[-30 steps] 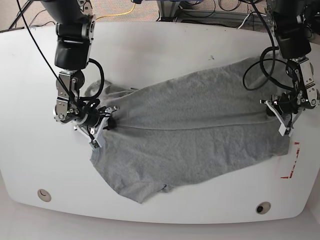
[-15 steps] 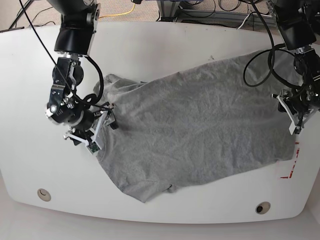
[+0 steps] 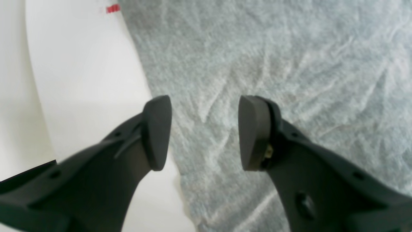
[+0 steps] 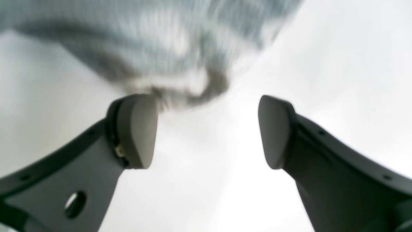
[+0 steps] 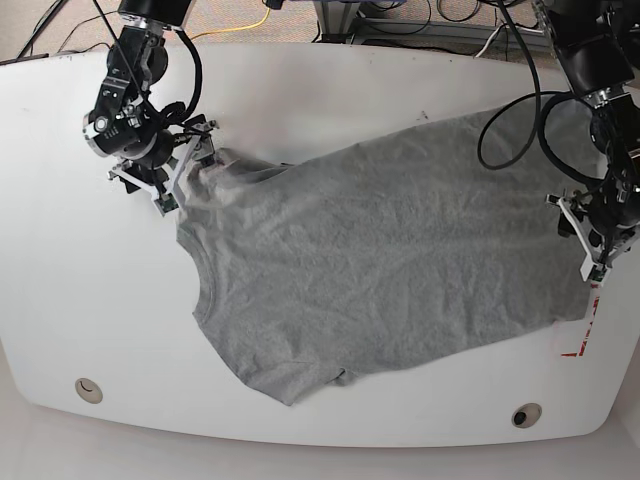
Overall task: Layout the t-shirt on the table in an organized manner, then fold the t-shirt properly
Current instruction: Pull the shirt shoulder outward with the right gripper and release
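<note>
Right gripper (image 5: 185, 170) spread, empty, at the shirt's far sleeve. T-shirt (image 5: 400, 260) lies mostly flat across the table (image 5: 300, 90), wrinkled, far sleeve bunched. Left gripper (image 5: 585, 240) spread over hem. Layout nearly done; folding not begun.

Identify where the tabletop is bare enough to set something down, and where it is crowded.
Free: the table strip behind the t-shirt, the wide patch left of its collar, and the front edge. Crowded: the right end, where the hem meets the left end effector and red tape; also around the right end effector.

Robotics lab, white table (image 5: 330, 90) (cables (image 5: 250, 22) trailing behind), carpet
</note>
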Robot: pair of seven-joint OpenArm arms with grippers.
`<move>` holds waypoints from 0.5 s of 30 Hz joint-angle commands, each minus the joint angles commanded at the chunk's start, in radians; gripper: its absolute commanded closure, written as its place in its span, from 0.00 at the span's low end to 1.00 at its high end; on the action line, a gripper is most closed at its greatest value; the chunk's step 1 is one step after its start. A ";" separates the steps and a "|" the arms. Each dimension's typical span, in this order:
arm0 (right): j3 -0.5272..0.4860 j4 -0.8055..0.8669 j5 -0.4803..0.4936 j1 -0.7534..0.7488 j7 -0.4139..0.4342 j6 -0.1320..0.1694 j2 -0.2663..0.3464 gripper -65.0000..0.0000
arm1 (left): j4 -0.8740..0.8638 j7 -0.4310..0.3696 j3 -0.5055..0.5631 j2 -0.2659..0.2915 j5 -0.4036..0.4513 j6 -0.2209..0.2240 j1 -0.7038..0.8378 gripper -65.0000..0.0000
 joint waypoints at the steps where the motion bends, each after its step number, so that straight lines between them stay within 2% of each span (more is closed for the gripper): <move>1: 0.000 -0.002 0.000 -0.009 0.009 0.000 -0.011 0.28 | 0.000 0.000 0.002 0.002 0.000 0.000 0.000 0.52; 15: -0.002 -0.195 -0.002 0.011 0.086 0.000 -0.021 0.29 | 0.000 0.000 0.002 0.003 -0.003 0.000 0.020 0.52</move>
